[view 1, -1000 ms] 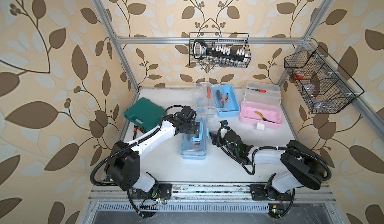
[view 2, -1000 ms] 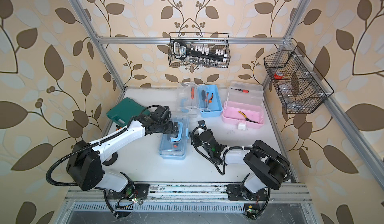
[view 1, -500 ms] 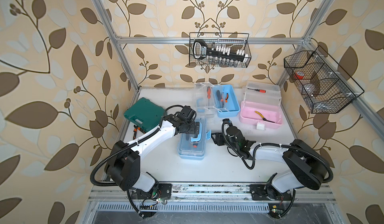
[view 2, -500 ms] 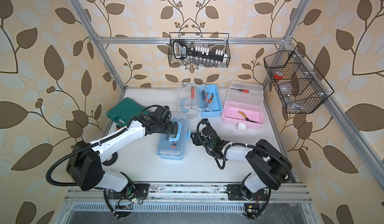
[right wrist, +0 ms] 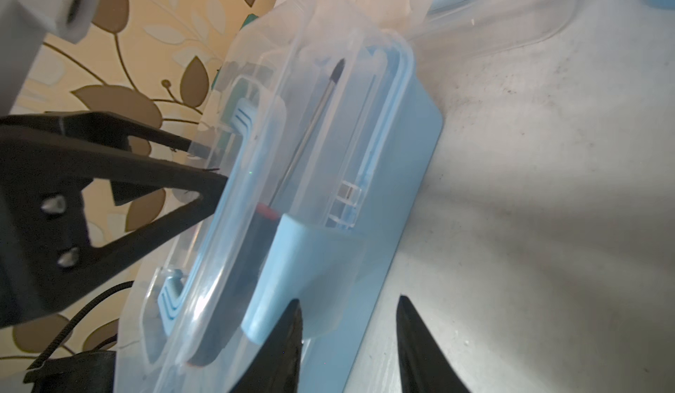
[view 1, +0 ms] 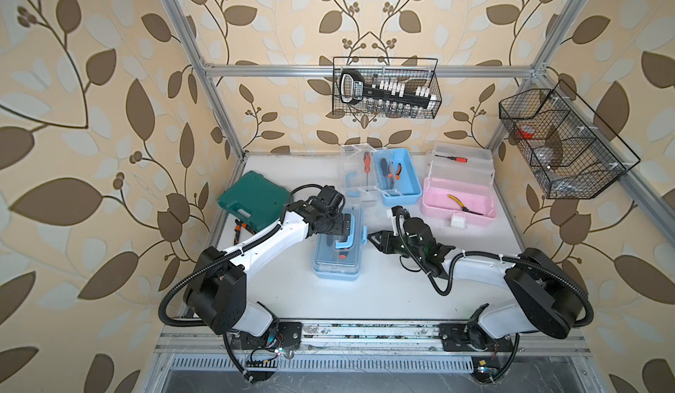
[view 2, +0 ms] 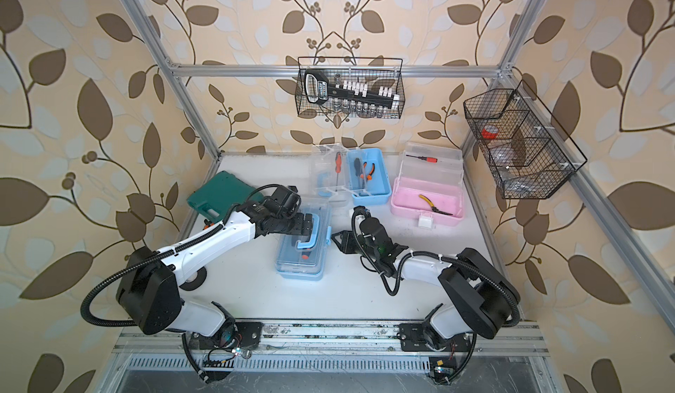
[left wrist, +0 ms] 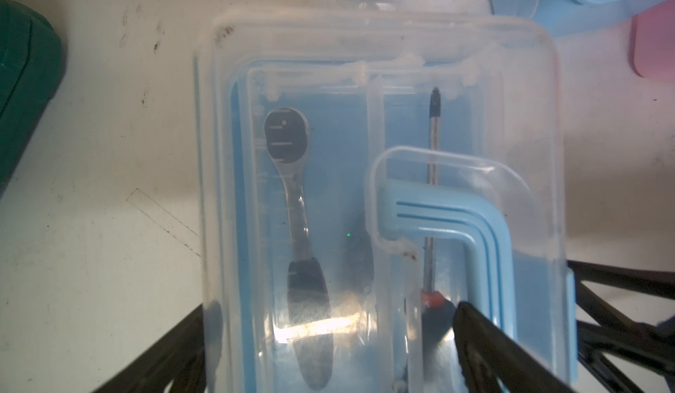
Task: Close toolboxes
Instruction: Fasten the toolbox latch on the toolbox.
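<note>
The near light blue toolbox (view 1: 338,259) (view 2: 301,259) lies mid-table with its clear lid down over a ratchet and a screwdriver. My left gripper (view 1: 350,225) (left wrist: 328,343) rests over its far end, open wide, with one finger by the blue handle (left wrist: 475,234). My right gripper (view 1: 372,239) (right wrist: 347,300) is at the box's right side, its jaws a little apart. One of its fingertips touches the blue latch (right wrist: 303,263). A second blue toolbox (view 1: 400,179) and the pink toolbox (view 1: 458,205) stand at the back with their lids open.
A dark green case (view 1: 252,197) lies at the left, with orange-handled pliers (view 1: 239,228) beside it. Wire baskets hang on the back wall (view 1: 385,88) and on the right wall (view 1: 562,143). Both open boxes hold loose tools.
My right gripper has turned at the near box's latch side, and its jaws have narrowed. The left arm has stayed put on the lid.
</note>
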